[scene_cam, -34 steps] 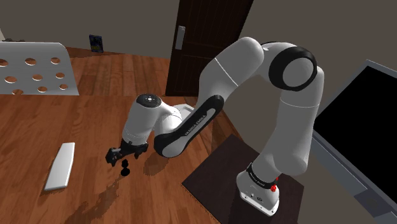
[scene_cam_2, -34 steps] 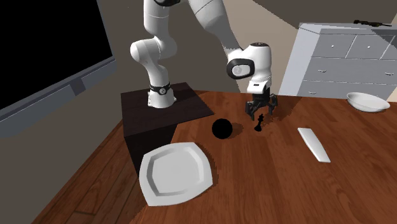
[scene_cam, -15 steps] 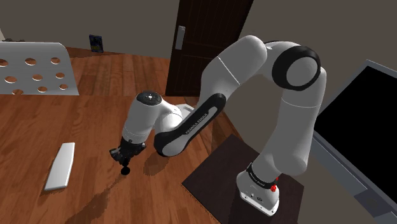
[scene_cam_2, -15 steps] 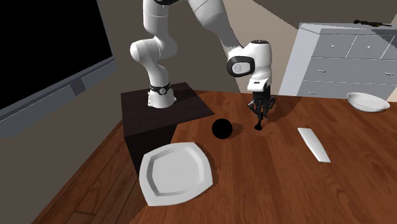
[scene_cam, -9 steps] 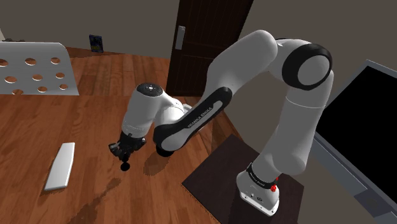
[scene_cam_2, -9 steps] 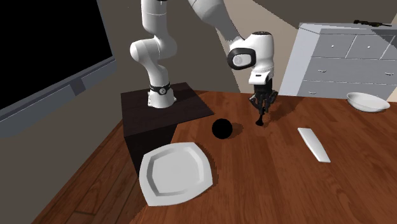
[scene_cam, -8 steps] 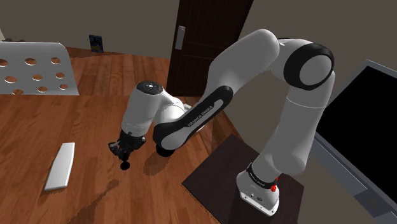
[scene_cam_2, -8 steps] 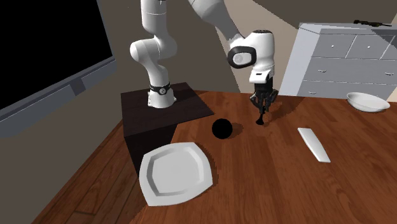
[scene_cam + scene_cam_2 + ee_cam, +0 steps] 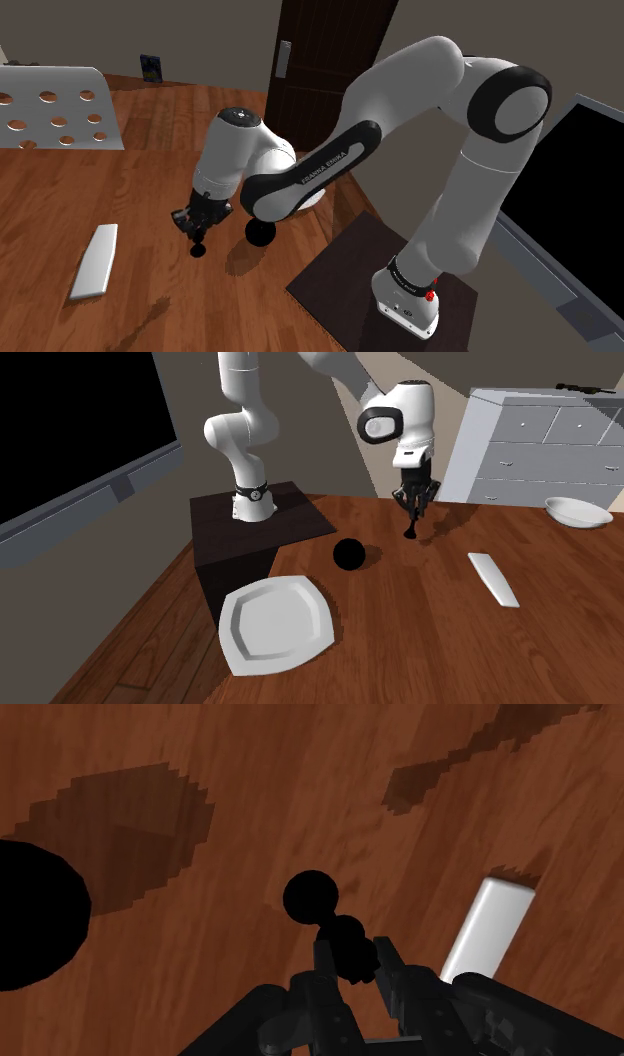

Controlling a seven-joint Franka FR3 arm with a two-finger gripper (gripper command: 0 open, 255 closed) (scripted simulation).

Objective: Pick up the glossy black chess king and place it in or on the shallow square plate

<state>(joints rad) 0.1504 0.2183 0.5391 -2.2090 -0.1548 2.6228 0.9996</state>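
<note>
Gripper (image 9: 414, 507) clamped on black chess king (image 9: 411, 530), held upright, base down. White square plate (image 9: 275, 624) lies toward second exterior view's lower left, past black ball (image 9: 348, 554).

One chess king (image 9: 313, 896), one black ball (image 9: 348, 555), one square plate (image 9: 276, 624), one bowl (image 9: 577, 510), one slab (image 9: 494, 579).

Polished wood table (image 9: 420, 642), and the chess king (image 9: 411, 526) seems matt.
</note>
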